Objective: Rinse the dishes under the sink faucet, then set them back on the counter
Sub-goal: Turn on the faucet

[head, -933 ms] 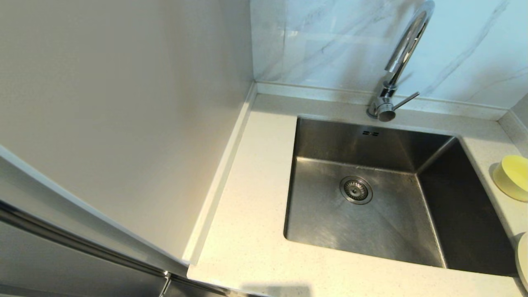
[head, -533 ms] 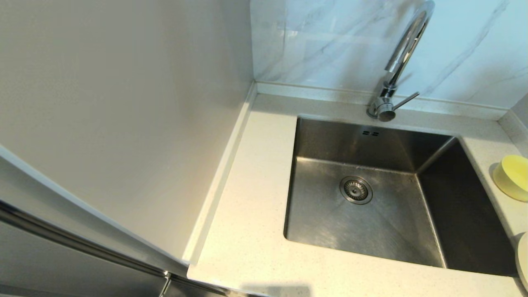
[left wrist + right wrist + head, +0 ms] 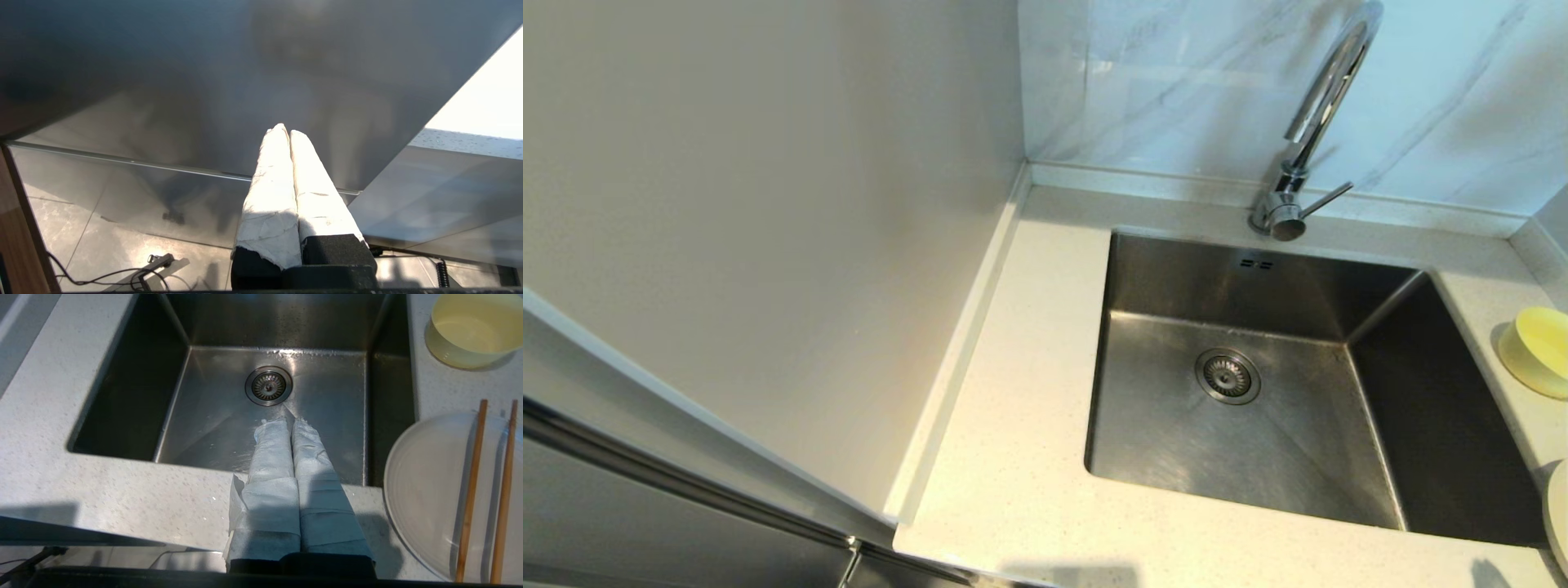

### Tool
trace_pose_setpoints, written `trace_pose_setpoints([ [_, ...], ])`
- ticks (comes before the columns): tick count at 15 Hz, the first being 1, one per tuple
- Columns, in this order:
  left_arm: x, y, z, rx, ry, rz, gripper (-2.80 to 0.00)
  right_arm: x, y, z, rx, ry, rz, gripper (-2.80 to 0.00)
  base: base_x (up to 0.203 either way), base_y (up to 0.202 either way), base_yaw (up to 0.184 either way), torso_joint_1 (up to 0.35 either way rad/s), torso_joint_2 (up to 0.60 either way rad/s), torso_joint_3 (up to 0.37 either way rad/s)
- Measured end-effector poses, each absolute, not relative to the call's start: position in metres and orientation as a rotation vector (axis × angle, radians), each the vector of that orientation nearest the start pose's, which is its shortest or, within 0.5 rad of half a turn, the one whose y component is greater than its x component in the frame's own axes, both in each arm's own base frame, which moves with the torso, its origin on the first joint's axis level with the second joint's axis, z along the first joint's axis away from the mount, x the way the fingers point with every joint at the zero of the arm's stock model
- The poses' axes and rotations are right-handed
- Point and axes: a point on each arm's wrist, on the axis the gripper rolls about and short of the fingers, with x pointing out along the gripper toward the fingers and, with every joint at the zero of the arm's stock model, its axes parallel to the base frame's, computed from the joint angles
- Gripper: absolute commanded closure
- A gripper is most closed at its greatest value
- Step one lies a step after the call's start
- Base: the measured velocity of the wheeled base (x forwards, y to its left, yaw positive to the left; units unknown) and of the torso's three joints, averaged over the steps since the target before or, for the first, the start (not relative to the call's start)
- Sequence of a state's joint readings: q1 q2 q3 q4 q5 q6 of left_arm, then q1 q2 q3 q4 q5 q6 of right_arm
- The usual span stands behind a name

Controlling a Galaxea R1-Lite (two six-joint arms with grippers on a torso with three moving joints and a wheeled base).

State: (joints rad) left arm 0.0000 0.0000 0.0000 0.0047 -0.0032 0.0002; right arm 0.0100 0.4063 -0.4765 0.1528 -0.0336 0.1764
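The pale-yellow bowl [image 3: 1535,351] [image 3: 474,330] stands on the counter [image 3: 1013,408] to the right of the sink. Nearer the front lies the cream-white plate [image 3: 429,490], only its rim [image 3: 1558,514] showing in the head view. Two brown chopsticks [image 3: 470,494] rest across the plate. The chrome faucet [image 3: 1307,139] rises behind the basin. My right gripper [image 3: 291,421] is shut and holds nothing. It hovers over the counter's front strip, tips above the basin, left of the plate. My left gripper [image 3: 286,131] is shut and empty, parked low before a grey cabinet front.
The steel sink [image 3: 1241,425] with its round drain [image 3: 268,385] fills the middle. A plain wall panel [image 3: 768,204] closes the left side, and marble tiles [image 3: 1176,82] stand behind. Cables [image 3: 122,277] lie on the floor under the left arm.
A small dark shadow has appeared at the bottom right edge of the head view, on the counter's front strip. The dishes and faucet have not moved.
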Motion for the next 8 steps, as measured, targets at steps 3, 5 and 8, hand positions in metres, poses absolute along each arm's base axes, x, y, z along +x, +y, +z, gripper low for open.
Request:
trace_pose_setpoints([
  [3,-0.023,0.0,0.075,0.0,0.004,-0.004,0.0,0.033,0.0,0.263,0.188,0.14,-0.036,0.0,0.0,0.0,0.0,0.0,0.0,0.0],
  [5,-0.023,0.0,0.075,0.0,0.004,-0.004,0.0,0.064,0.001,0.3,0.217,0.179,-0.012,0.0,0.0,0.0,0.0,0.0,0.0,0.0],
  [8,-0.023,0.0,0.075,0.0,0.005,-0.004,0.0,0.114,0.003,0.336,0.351,0.224,0.06,0.0,0.0,0.0,0.0,0.0,0.0,0.0],
])
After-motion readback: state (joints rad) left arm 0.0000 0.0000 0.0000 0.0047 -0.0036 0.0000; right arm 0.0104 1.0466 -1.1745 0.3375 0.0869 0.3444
